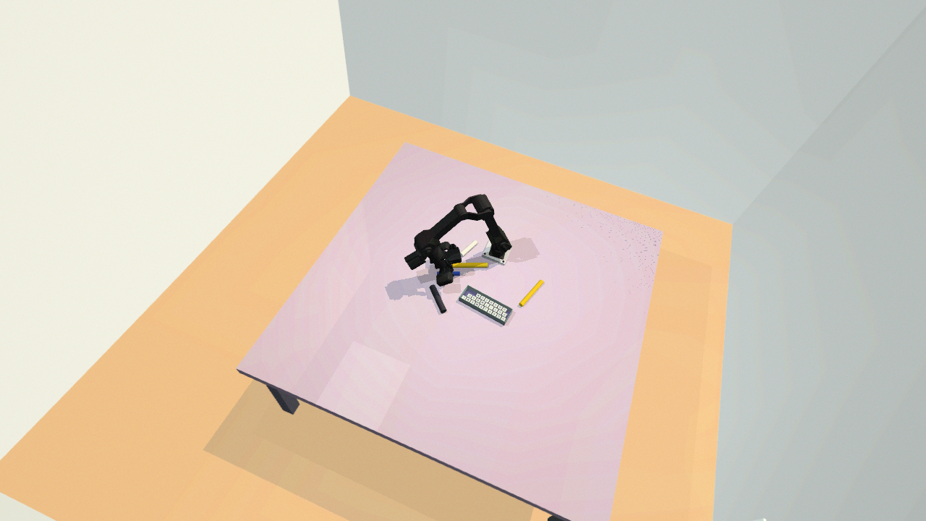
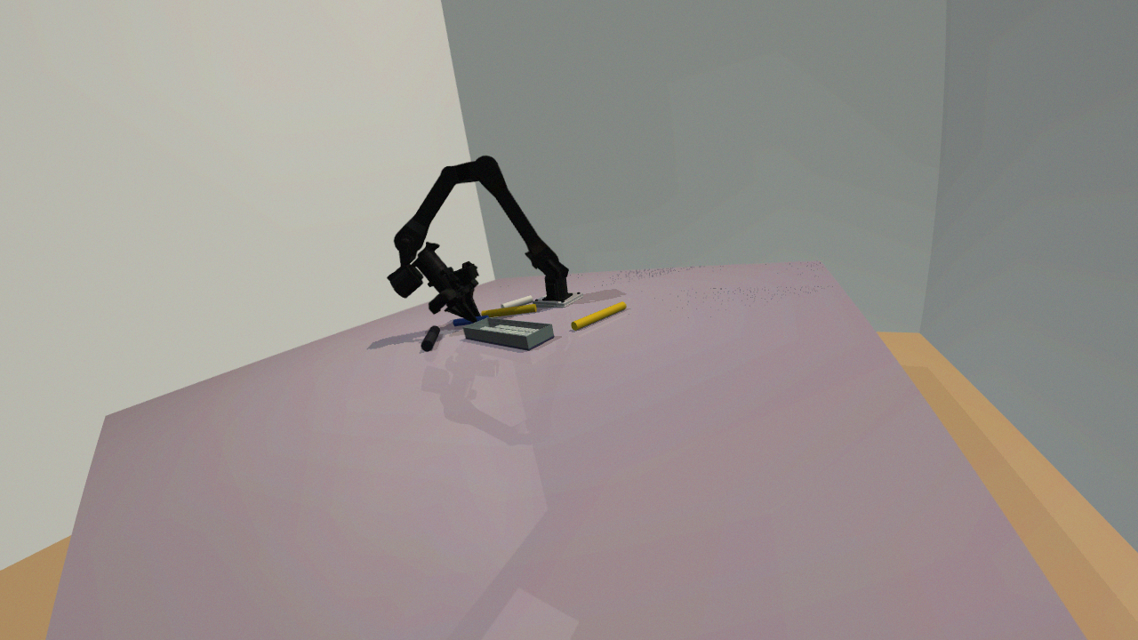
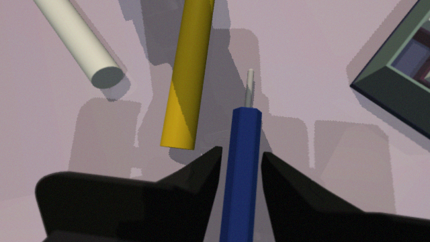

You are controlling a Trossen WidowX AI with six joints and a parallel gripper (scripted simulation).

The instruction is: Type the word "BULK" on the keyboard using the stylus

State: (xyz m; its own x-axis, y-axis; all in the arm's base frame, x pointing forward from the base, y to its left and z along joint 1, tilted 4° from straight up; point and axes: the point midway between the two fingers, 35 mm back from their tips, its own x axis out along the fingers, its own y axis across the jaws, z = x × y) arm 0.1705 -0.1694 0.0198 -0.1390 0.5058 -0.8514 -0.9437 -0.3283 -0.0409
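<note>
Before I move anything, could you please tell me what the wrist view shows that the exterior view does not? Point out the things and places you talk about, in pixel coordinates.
Only the wrist view: the metal tip (image 3: 249, 88) of the blue stylus (image 3: 241, 181) (image 2: 466, 322), lying between the fingers with narrow gaps.
Only the exterior view: the black cylinder (image 2: 430, 338) and the arm's base plate (image 2: 574, 298).
Both: the gripper (image 3: 241, 156) (image 2: 477, 318), stylus, white cylinder (image 3: 75, 37) (image 2: 516, 302) and part of the keyboard (image 3: 396, 97) (image 2: 497, 337).

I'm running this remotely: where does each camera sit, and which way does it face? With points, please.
Top: high above the desk (image 1: 518, 401) (image 2: 716, 517), looking steeply down; whole arm visible.
Exterior: lower, off the desk's near side, looking across toward the arm's base (image 1: 504, 261) (image 2: 578, 296); whole arm visible.
Wrist: on the arm near the gripper (image 1: 451, 272) (image 2: 479, 320) (image 3: 242, 151), facing past its fingers along the stylus (image 1: 456, 273) (image 2: 460, 322) (image 3: 242, 161).
Top and exterior share the black cylinder (image 1: 438, 299) (image 2: 430, 338).
</note>
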